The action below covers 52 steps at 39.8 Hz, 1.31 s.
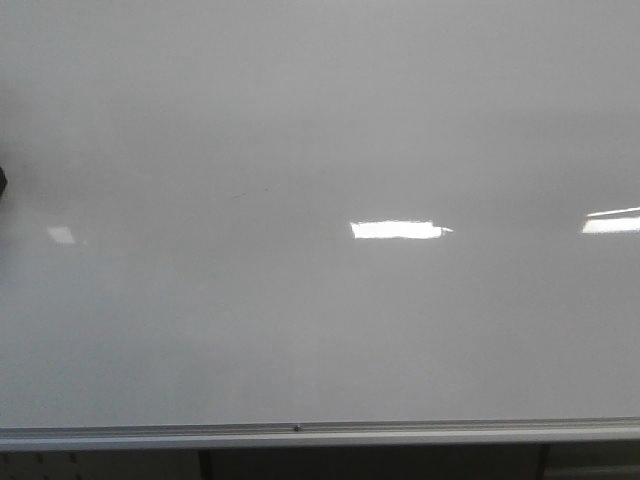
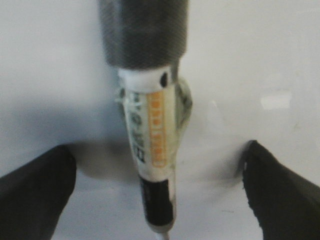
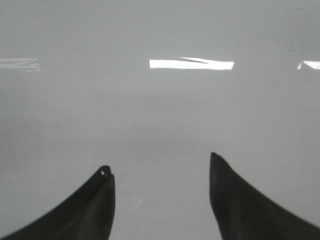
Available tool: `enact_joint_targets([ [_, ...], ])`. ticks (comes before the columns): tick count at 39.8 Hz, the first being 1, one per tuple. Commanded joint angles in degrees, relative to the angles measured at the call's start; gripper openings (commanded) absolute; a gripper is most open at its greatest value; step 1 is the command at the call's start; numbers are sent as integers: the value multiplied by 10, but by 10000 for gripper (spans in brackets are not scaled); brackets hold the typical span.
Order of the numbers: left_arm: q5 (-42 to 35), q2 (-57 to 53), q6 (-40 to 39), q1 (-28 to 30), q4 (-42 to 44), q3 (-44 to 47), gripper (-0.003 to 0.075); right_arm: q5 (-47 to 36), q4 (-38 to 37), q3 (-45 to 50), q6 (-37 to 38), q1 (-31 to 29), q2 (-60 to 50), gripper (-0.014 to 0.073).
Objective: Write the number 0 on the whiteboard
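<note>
The whiteboard [image 1: 320,330] is glossy and pale grey and fills the front view; no number 0 shows on it in any view. In the left wrist view a marker [image 2: 152,130] with a white and orange label and a black end hangs from a dark cylindrical mount [image 2: 144,30], tip down over the board [image 2: 50,75]. My left gripper [image 2: 160,145] is open, with its dark fingers [image 2: 35,185] far apart on either side of the marker and not touching it. My right gripper [image 3: 159,161] is open and empty above bare board [image 3: 160,110].
A silver aluminium rail [image 1: 320,433] runs along the board's near edge. Bright rectangular light reflections [image 1: 395,229] lie on the board. A small dark shape [image 1: 2,180] shows at the left edge of the front view.
</note>
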Motion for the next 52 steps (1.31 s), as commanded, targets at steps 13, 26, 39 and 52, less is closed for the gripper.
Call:
enact_joint_targets([
  [13,-51,-17,-1,-1,1,-19,136,-43,1,-20,1,-3,8,447],
  [26,10,-60,-1,-26,-45,-19,-18,-43,1,-20,1,-3,8,447],
  [39,270,-108,232,-223,-241,-69,-18,23,7,-48,1,-3,46,447],
  [52,566,-108,542,-352,-490,-122,-19,165,163,-144,-89,38,165,447],
])
